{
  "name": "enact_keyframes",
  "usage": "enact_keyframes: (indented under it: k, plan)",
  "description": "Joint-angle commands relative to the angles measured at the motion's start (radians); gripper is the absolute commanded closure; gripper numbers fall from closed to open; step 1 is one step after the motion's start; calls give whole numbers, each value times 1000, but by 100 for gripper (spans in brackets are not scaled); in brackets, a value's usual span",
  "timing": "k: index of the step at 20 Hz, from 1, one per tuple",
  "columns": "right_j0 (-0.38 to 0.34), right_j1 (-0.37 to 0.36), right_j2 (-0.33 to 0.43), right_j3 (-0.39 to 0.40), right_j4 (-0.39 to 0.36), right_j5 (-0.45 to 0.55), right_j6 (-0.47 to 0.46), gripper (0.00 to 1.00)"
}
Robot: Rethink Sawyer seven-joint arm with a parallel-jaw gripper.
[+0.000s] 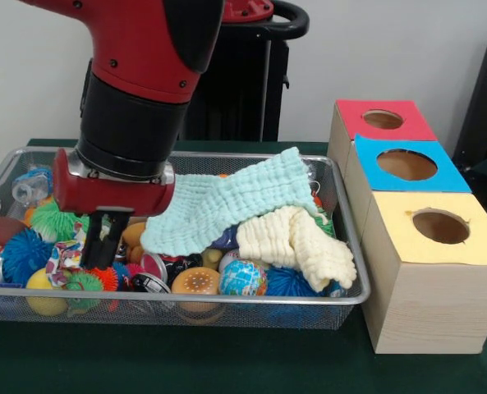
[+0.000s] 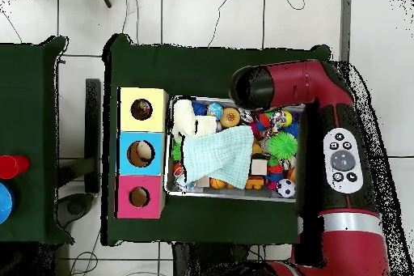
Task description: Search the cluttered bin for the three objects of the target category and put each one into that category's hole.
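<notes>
Presently the gripper (image 1: 103, 240) hovers above the left part of the wire mesh bin (image 1: 186, 309) as seen from the front, its black fingers (image 1: 94, 243) in the air above the toys. The jaws are closed; whether they hold anything cannot be told.

Just beside the fingers, toward the left, lies a polka-dot cloth bundle (image 1: 63, 259), white with coloured spots, touching a blue spiky ball (image 1: 21, 256) and sitting above a small green spiky ball (image 1: 83, 281). No other bundle of that kind can be made out with certainty.

A mint waffle cloth (image 1: 235, 201) is draped across the middle of the bin, and a cream waffle cloth (image 1: 296, 242) lies partly under its right edge, hanging toward the front right corner. A globe-printed ball (image 1: 243, 277) and a burger-shaped toy (image 1: 195, 282) rest against the front wall.

Three wooden boxes stand in a row right of the bin: the yellow-topped box (image 1: 440, 271) nearest, the blue-topped box (image 1: 407, 167) behind it, the red-topped box (image 1: 383, 121) farthest. Each has a round hole in its lid.

From overhead, the red arm (image 2: 323, 95) covers the bin's right end.
</notes>
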Motion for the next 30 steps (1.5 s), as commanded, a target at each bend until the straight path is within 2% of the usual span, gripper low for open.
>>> enact_keyframes:
  k: [1, 10, 14, 19, 25, 30]
  plan:
    - [-2, 31, 1, 5, -74, 178, -338, 100]
    - [-20, 48, -3, 48, -80, 176, -312, 100]
    - [-32, 54, -4, 74, -79, 148, -301, 100]
    - [-30, 75, -21, 84, -112, 86, -271, 100]
    - [-21, 96, -48, 82, -123, 128, -251, 100]
    - [-25, 110, -60, 94, -131, 126, -231, 100]
